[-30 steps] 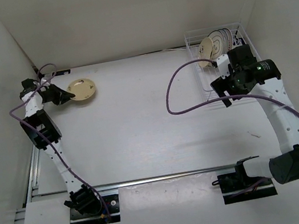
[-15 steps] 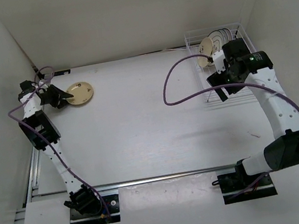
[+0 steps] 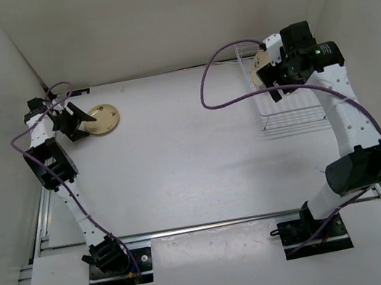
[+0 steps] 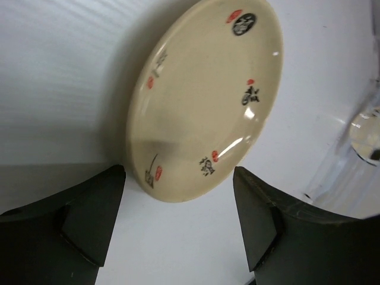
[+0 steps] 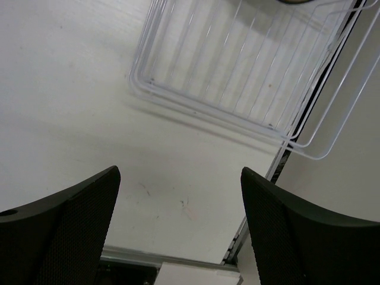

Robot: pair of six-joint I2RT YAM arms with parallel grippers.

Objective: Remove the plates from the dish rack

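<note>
A small tan plate (image 3: 102, 119) with red and black marks lies flat on the table at the far left. My left gripper (image 3: 77, 121) stands open just left of it. In the left wrist view the plate's (image 4: 208, 101) near rim sits ahead of the spread jaws of the left gripper (image 4: 178, 184), free of both. The white wire dish rack (image 3: 290, 111) stands at the back right. My right gripper (image 3: 278, 87) hangs open high above it. One pale plate edge (image 3: 260, 75) peeks out beside the arm; the rest is hidden. The right gripper (image 5: 180, 190) looks down on the rack's bare end (image 5: 237, 71).
White walls close in on the left, back and right of the table. A purple cable (image 3: 215, 94) loops from the right wrist over the table's middle. A metal rail (image 3: 212, 225) runs along the near edge, by the arm bases.
My left gripper has opened and let go of the tan plate, which now rests on the table. The right arm has swung back and up over the rack, still open.
</note>
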